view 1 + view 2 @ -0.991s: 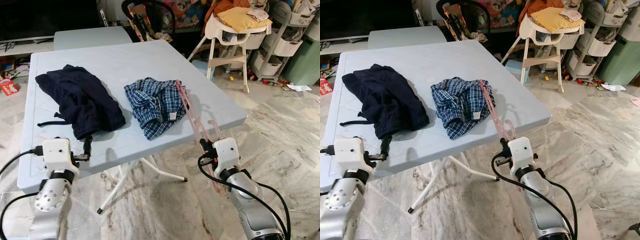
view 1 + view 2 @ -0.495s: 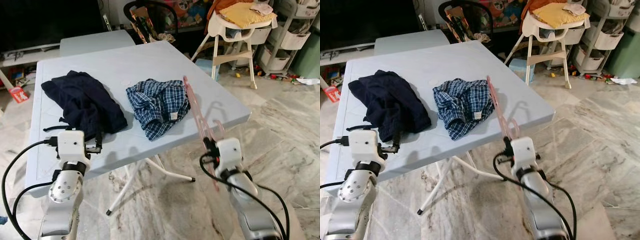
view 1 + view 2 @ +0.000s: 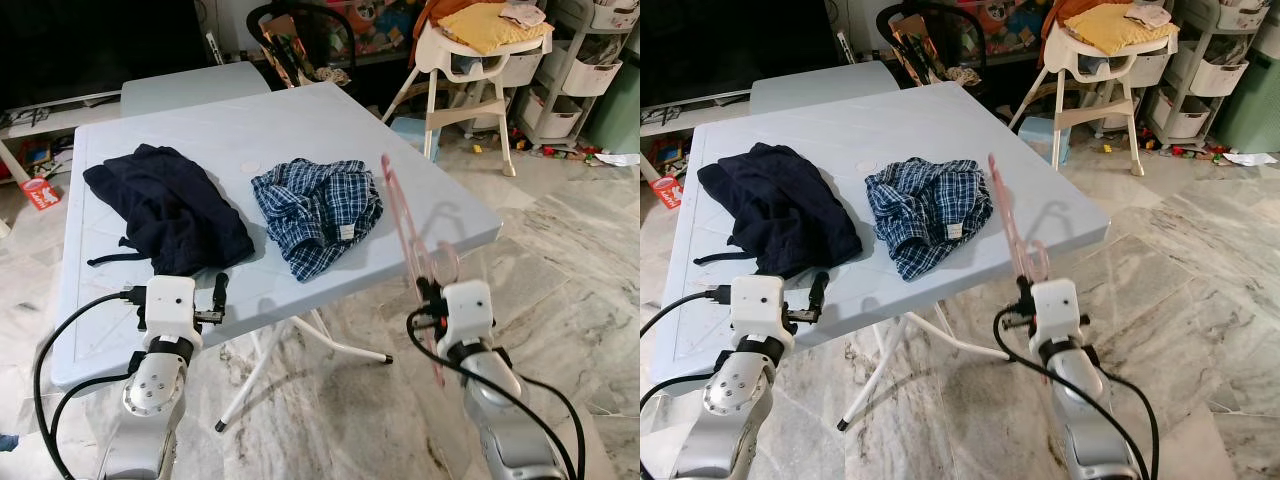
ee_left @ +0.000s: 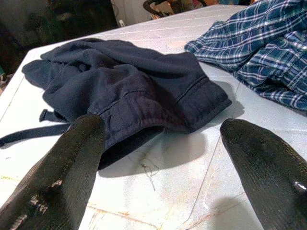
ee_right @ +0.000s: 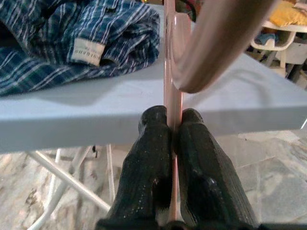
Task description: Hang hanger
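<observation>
A pink plastic hanger [image 3: 407, 232] stands nearly upright beside the table's right front corner, with my right gripper [image 3: 433, 298] shut on its lower part. In the right wrist view both fingers [image 5: 154, 139] press on the pink bar [image 5: 171, 62]. A blue plaid garment [image 3: 318, 208] lies crumpled on the light grey table [image 3: 200, 130], left of the hanger. A dark navy garment [image 3: 170, 205] lies further left. My left gripper [image 3: 216, 296] hovers open at the table's front edge, just before the navy garment [image 4: 129, 91].
A white high chair [image 3: 462, 60] with a yellow cloth stands behind the table to the right, with storage carts [image 3: 570, 70] beyond it. A second small table [image 3: 190, 85] sits at the back. Marble floor [image 3: 560, 260] spreads to the right.
My right gripper has moved the hanger, tilting it more upright and off the plaid garment. My left gripper has shifted right along the table's front edge. The camera view moved slightly.
</observation>
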